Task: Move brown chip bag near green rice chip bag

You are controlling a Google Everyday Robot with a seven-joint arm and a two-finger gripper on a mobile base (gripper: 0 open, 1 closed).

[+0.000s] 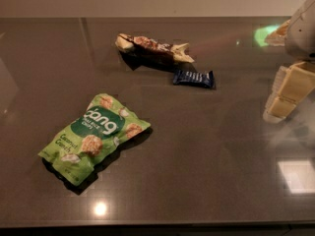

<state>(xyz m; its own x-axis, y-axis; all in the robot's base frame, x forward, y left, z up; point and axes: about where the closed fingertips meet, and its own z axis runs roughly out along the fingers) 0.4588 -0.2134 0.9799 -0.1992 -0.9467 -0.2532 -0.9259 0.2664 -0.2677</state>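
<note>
The brown chip bag [153, 49] lies flat near the back middle of the dark table, long, dark brown with cream ends. The green rice chip bag [94, 134] lies at the front left, lime green with white "dang" lettering. My gripper [288, 95] hangs at the right edge of the view, above the table, far to the right of both bags and touching neither. Nothing shows between its pale cream fingers [295, 85].
A small dark-blue candy bar wrapper [194, 78] lies just right of and in front of the brown bag. The dark glossy table [197, 171] shows light reflections at the front and right. A wall runs along the table's far edge.
</note>
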